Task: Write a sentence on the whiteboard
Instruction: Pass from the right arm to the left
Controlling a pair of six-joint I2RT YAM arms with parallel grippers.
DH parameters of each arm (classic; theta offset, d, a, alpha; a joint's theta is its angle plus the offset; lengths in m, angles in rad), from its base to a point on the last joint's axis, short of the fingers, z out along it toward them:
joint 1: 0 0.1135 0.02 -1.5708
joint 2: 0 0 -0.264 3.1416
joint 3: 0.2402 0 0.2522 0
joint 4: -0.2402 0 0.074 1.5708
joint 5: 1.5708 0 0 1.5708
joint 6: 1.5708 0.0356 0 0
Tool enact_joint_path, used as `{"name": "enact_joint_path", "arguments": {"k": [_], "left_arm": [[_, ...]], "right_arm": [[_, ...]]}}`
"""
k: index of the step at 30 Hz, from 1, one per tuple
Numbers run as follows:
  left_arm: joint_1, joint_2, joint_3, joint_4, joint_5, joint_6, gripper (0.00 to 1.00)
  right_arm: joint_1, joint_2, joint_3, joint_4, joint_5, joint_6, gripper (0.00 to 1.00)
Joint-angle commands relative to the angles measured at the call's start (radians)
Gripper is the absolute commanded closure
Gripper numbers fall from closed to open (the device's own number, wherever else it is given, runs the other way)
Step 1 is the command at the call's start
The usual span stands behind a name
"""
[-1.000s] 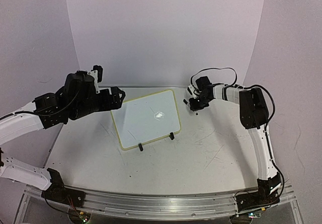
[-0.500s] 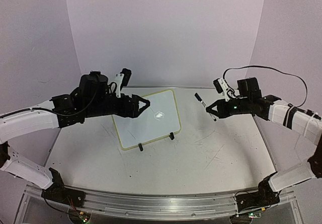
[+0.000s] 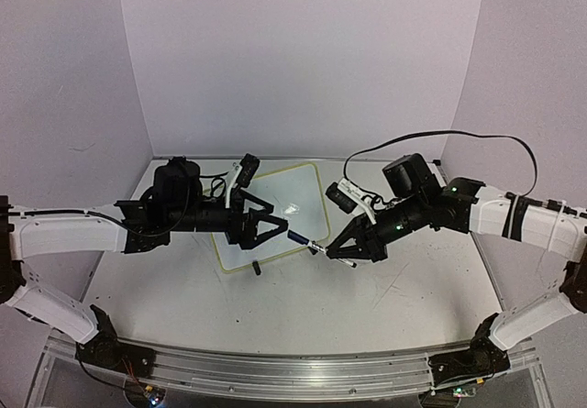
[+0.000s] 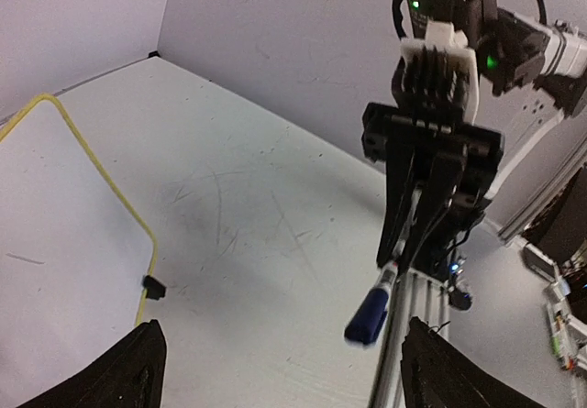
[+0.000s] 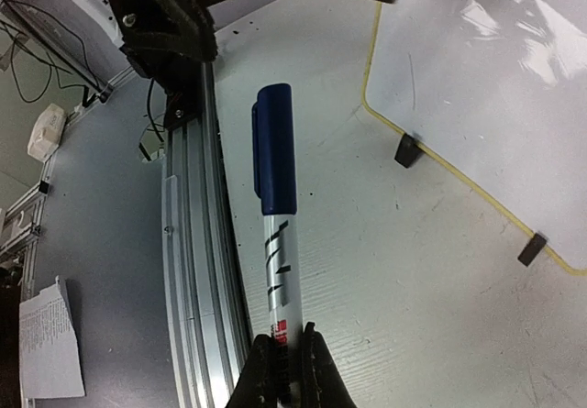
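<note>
The whiteboard (image 3: 301, 195), white with a pale yellow-green frame, lies flat at mid-table, with two black clips at its near edge. It also shows in the left wrist view (image 4: 55, 234) and the right wrist view (image 5: 486, 78). My right gripper (image 3: 341, 252) is shut on a silver marker with a blue cap (image 5: 275, 165), holding it around the middle. The cap (image 3: 299, 237) points left at my left gripper (image 3: 286, 226). My left gripper is open and empty in front of the board. In the left wrist view the cap (image 4: 371, 309) hangs between my open fingers (image 4: 128, 371), touching neither.
An aluminium rail (image 3: 293, 367) runs along the table's near edge, also in the right wrist view (image 5: 197, 270). Purple backdrop walls close the back and sides. A black cable (image 3: 431, 137) loops over the right arm. Loose papers (image 5: 50, 335) lie beyond the rail.
Both arms have swung in toward mid-table. The right gripper has carried the marker left and down from the back right. The left gripper has reached right across the board, open, to meet the cap.
</note>
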Motion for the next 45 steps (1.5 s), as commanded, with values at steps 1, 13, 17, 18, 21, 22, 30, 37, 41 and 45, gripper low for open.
{"name": "enact_joint_path", "arguments": {"k": [1,13,17,18,21,22,30,37,41,45], "left_arm": [[0.013,0.111,0.096,0.099,0.223,-0.275,0.11],[0.031,0.116,0.06,0.1,0.457,-0.271,0.32],[0.033,0.129,0.071,0.102,0.47,-0.286,0.41],[0.033,0.132,0.071,0.101,0.479,-0.287,0.43],[0.033,0.138,0.069,0.101,0.489,-0.291,0.52],[0.033,0.141,0.069,0.101,0.489,-0.292,0.52],[0.033,0.173,0.08,0.101,0.516,-0.29,0.57],[0.034,0.164,0.079,0.101,0.469,-0.279,0.81],[0.038,0.149,0.077,0.101,0.434,-0.264,0.99],[0.052,0.1,0.045,0.101,0.371,-0.247,1.0]], "right_arm": [[0.047,0.074,0.124,0.013,-0.022,-0.09,1.0],[0.079,0.146,0.204,-0.093,-0.019,-0.204,1.0],[0.084,0.144,0.198,-0.093,-0.017,-0.207,1.0],[0.085,0.144,0.198,-0.093,-0.015,-0.207,1.0],[0.09,0.145,0.202,-0.093,-0.003,-0.206,1.0],[0.089,0.146,0.202,-0.092,-0.001,-0.206,1.0],[0.089,0.149,0.21,-0.09,0.022,-0.2,1.0],[0.089,0.156,0.212,-0.09,0.019,-0.195,1.0],[0.09,0.16,0.218,-0.09,0.028,-0.189,1.0],[0.083,0.118,0.181,0.012,0.127,-0.064,0.39]]}}
